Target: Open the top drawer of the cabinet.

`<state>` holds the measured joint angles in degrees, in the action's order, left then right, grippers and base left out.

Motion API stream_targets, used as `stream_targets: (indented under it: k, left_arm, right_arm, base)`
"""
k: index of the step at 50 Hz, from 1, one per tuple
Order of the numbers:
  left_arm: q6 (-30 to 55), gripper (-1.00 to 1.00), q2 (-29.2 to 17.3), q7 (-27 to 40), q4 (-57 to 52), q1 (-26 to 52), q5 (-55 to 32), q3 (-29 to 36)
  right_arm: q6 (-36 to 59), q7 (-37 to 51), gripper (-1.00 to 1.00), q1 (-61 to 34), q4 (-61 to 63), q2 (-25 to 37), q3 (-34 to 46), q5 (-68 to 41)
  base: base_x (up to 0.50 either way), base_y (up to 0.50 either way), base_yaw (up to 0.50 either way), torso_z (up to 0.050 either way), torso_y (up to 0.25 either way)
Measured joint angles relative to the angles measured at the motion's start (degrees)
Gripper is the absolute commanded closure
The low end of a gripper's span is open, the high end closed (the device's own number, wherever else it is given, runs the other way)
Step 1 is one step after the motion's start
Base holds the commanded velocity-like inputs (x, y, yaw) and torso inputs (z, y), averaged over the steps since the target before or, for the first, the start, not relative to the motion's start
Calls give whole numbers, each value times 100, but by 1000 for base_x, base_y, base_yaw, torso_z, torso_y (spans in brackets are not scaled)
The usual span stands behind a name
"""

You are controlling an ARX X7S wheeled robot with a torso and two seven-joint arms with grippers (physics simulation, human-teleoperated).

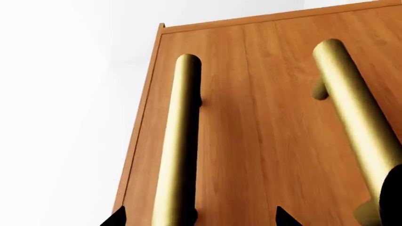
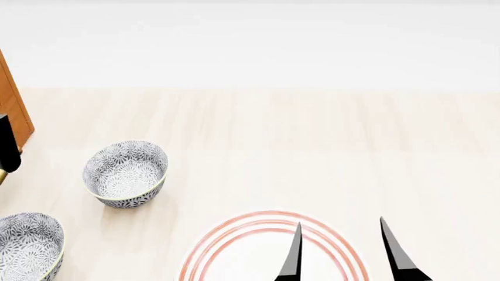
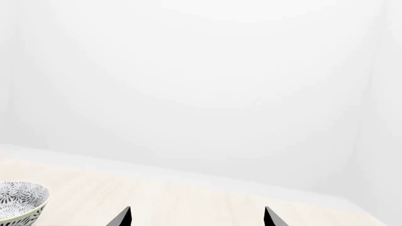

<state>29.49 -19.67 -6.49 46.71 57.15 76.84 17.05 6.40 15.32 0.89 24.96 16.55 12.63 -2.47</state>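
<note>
The left pincer (image 1: 197,217) is spread, its dark tips straddling a brass cylindrical bar handle (image 1: 179,141) at lower centre of the left wrist frame. Which bar belongs to the top drawer (image 1: 251,141) of the orange-brown wooden cabinet (image 2: 14,111) I cannot tell; confirm that, close squarely on the bar, then pull straight out. The right pincer (image 2: 343,257) hangs spread over the pale table (image 2: 312,146).

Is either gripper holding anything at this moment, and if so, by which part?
Nothing is held. The left gripper is open, its fingertips straddling a brass bar handle on the cabinet without closing on it. The right gripper hangs open over the plate.
</note>
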Motion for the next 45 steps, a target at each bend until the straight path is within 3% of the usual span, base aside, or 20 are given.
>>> stream_targets:
  k: [11,12,34,45]
  left_arm:
    - [59,-100,-20,146,147,91,17,-13]
    - [59,100,-21,151,149,94,14,-15]
    - [4,100,-39,315,161,153,-13,-49]
    - [-61,100,-80,20,-375,-57,-121,-53]
  right_arm:
    - [-5,22,-100,-2,-5,23,33,4]
    - [-4,24,-100,-3,-5,25,36,4]
    - [-31,60,-100,-13,-47,69,103,8]
    - [-48,77,-100,-18,-70,89,132,7]
  base:
    - [0,0,0,0,0]
    - [0,0,0,0,0]
    - [0,0,0,0,0]
    - [0,0,0,0,0]
